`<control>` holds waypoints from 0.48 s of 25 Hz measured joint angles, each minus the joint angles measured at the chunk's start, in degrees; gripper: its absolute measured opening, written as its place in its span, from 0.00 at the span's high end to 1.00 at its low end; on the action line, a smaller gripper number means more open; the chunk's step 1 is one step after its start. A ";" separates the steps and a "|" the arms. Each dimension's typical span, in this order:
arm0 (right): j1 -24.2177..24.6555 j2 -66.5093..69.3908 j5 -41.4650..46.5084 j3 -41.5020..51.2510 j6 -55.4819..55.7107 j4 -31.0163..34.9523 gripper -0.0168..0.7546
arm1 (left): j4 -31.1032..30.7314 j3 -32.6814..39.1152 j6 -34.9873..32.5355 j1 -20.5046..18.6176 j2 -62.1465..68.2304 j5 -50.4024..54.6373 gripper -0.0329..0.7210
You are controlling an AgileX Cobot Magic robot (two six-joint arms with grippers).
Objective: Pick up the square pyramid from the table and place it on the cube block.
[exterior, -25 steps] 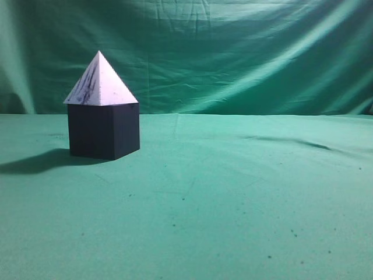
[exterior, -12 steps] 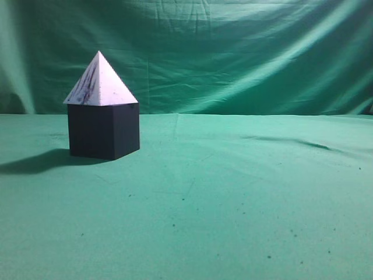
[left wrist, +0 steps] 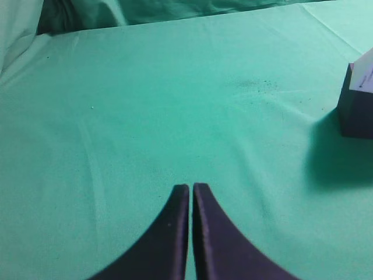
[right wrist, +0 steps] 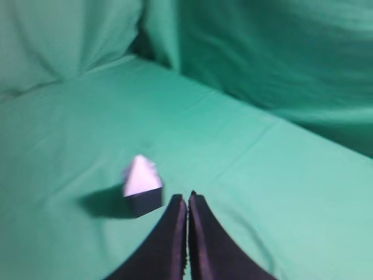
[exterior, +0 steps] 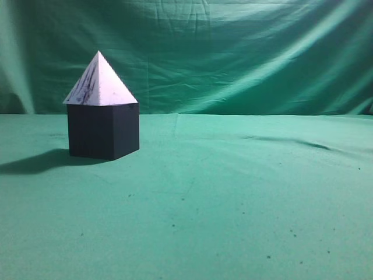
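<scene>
The pale square pyramid (exterior: 99, 81) with dark streaks on its left face sits upright on top of the dark cube block (exterior: 103, 130) at the left of the green table (exterior: 233, 198). No gripper shows in the exterior view. In the left wrist view my left gripper (left wrist: 191, 186) is shut and empty over bare cloth, with the cube (left wrist: 355, 114) and a sliver of the pyramid (left wrist: 365, 74) at the right edge. In the blurred right wrist view my right gripper (right wrist: 187, 198) is shut and empty, apart from the pyramid (right wrist: 140, 174) on the cube (right wrist: 145, 201).
A green cloth backdrop (exterior: 233, 52) hangs behind the table. A low fold in the cloth (exterior: 291, 141) runs across the right side. The stack casts a shadow (exterior: 35, 160) to the left.
</scene>
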State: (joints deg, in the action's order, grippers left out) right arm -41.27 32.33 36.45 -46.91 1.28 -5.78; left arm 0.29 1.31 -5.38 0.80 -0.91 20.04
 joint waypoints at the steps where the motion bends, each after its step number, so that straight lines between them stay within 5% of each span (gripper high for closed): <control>1: 3.47 -1.81 -2.30 2.43 0.04 0.26 0.98 | 0.00 0.00 0.00 0.00 0.00 0.00 0.96; 6: 20.11 -11.05 -12.02 16.28 0.16 1.66 0.98 | 0.00 0.00 0.00 0.00 0.00 0.00 0.96; 12: 32.03 -24.36 -19.22 31.56 0.16 1.66 0.98 | 0.00 0.00 0.00 0.00 0.00 0.00 0.96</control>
State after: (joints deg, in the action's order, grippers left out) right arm -9.24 7.97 17.23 -15.35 1.44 -4.12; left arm 0.29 1.31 -5.38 0.80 -0.91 20.04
